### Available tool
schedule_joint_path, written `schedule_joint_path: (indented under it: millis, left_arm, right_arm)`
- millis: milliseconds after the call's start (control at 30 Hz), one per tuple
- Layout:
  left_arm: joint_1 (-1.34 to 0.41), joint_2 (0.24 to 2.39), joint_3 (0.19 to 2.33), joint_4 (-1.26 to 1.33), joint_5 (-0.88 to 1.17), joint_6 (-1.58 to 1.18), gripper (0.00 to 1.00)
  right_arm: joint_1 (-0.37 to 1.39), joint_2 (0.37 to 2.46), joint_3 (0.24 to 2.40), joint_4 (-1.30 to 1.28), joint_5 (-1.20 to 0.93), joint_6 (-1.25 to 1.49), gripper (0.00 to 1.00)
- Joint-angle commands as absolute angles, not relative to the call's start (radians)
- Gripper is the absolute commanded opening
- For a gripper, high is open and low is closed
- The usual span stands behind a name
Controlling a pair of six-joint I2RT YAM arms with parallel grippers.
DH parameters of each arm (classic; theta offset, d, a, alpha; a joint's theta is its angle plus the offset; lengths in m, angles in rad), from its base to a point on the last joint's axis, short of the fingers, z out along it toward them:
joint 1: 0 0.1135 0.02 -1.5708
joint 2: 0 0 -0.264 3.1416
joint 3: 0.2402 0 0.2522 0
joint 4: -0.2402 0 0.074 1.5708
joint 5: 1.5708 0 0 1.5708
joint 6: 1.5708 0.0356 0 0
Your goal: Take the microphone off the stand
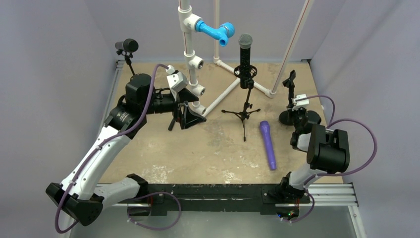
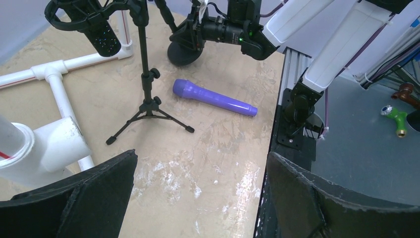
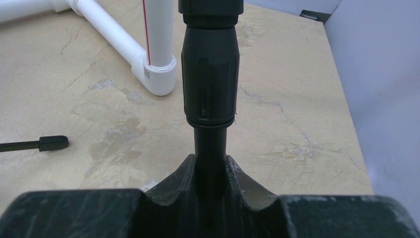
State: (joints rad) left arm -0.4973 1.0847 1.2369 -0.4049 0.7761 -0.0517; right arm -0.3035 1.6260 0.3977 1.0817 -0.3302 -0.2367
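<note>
A purple microphone (image 1: 267,144) lies flat on the table, also in the left wrist view (image 2: 213,97). To its right stands a black stand (image 1: 289,84) with a round base and an empty clip on top. My right gripper (image 1: 295,110) is shut on that stand's pole (image 3: 210,84), the fingers (image 3: 233,183) closed around it low down. A black microphone (image 1: 245,49) with a grey mesh head sits in a shock mount on a tripod stand (image 1: 243,111) at centre back. My left gripper (image 1: 182,119) is open and empty, left of the tripod, with fingers (image 2: 74,198) wide apart.
A white PVC pipe frame (image 1: 190,59) with a blue fitting (image 1: 215,30) stands at the back, its floor pipes (image 1: 225,94) running behind the tripod. A small black microphone (image 1: 128,47) on a stand is at the back left. The black rail (image 1: 208,191) runs along the near edge.
</note>
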Motion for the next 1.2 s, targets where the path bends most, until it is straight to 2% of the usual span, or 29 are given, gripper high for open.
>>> schedule_joint_path:
  millis: [0,133,300,400,433,533,667,1100,1167]
  left_arm:
    - [-0.489,1.053,1.234,-0.370,0.799,-0.065,1.00]
    - [-0.488,1.042,1.230,-0.367,0.802,-0.069,1.00]
    - [-0.486,1.033,1.231,-0.370,0.805,-0.069,1.00]
    - [-0.485,1.030,1.223,-0.369,0.805,-0.066,1.00]
    - [-0.485,1.032,1.218,-0.363,0.805,-0.066,1.00]
    - [-0.485,1.037,1.216,-0.362,0.806,-0.064,1.00]
    - [-0.485,1.048,1.222,-0.362,0.806,-0.065,1.00]
    - [-0.483,1.095,1.245,-0.364,0.807,-0.064,1.00]
    - [-0.483,1.100,1.247,-0.362,0.811,-0.066,1.00]
  right_arm:
    - [-0.312,1.563,0.397,1.037,-0.326,-0.296,0.21]
    - [-0.314,1.538,0.373,1.023,-0.319,-0.310,0.29]
    - [-0.317,1.530,0.363,1.008,-0.308,-0.317,0.32]
    - [-0.317,1.535,0.367,0.996,-0.314,-0.321,0.27]
    - [-0.318,1.545,0.373,0.994,-0.321,-0.320,0.19]
    - [-0.317,1.563,0.389,0.997,-0.329,-0.312,0.08]
    - [-0.318,1.590,0.419,1.004,-0.346,-0.290,0.00]
    - [-0.318,1.671,0.541,0.952,-0.387,-0.231,0.00]
    - [-0.317,1.675,0.553,0.934,-0.387,-0.232,0.05]
